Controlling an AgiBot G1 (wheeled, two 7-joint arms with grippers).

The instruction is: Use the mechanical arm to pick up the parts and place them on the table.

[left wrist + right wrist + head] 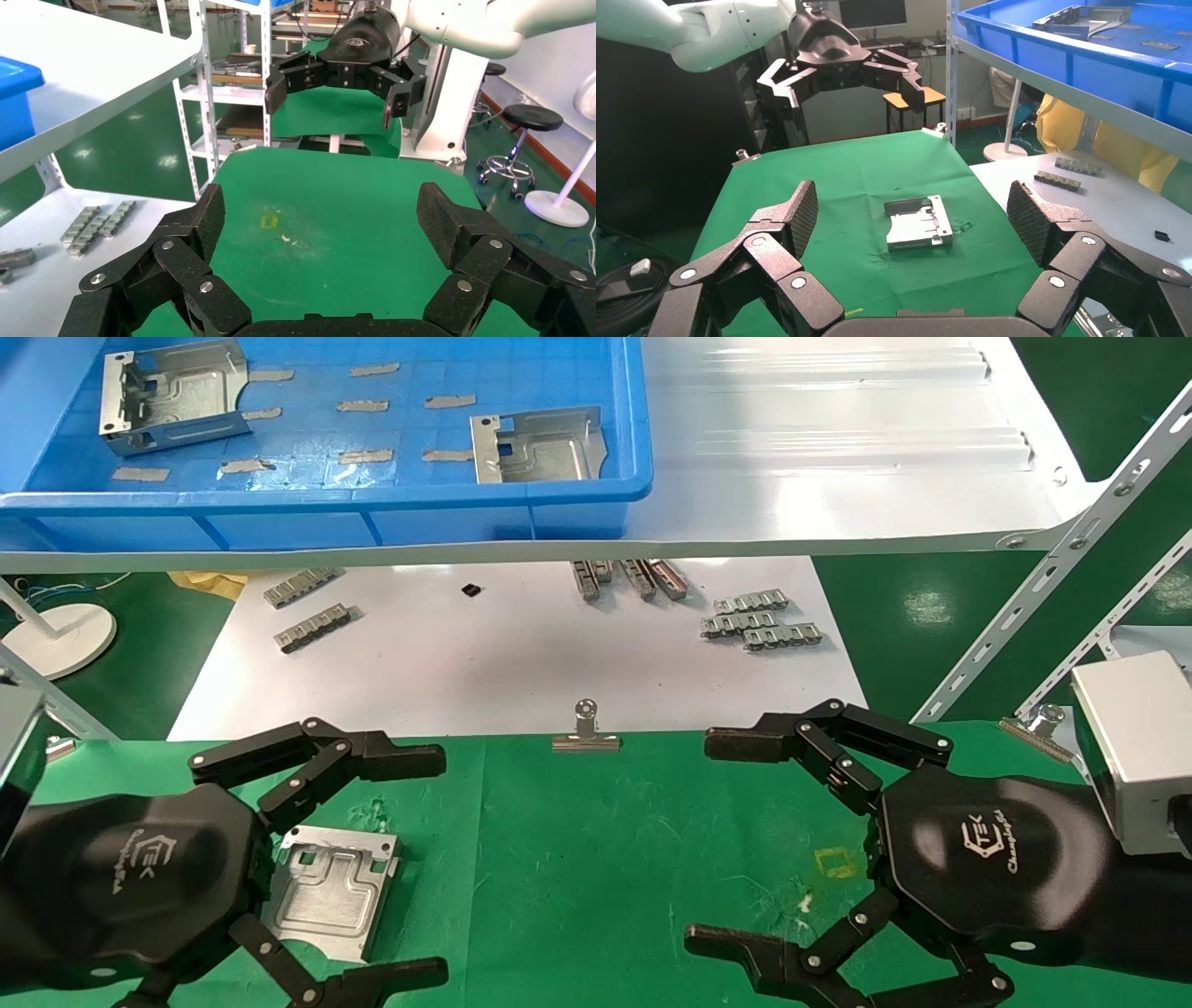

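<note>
One silver bracket (331, 889) lies flat on the green table (596, 859), partly under my left palm; it also shows in the right wrist view (918, 225). Two more silver brackets (172, 395) (538, 445) lie in the blue bin (521, 495) on the white shelf. My left gripper (424, 868) is open and empty, hovering well above the table beside the bracket. My right gripper (717, 840) is open and empty at the table's right. Each gripper shows far off in the other's wrist view (337, 88) (849, 81).
Small grey ribbed strips (759, 619) (307, 612) lie on the white sheet (484, 654) beyond the table. Silver binder clips (585, 733) (1038, 724) hold the cloth's far edge. The white shelf (838, 458) overhangs the sheet; slotted shelf rails (1052, 570) run at the right.
</note>
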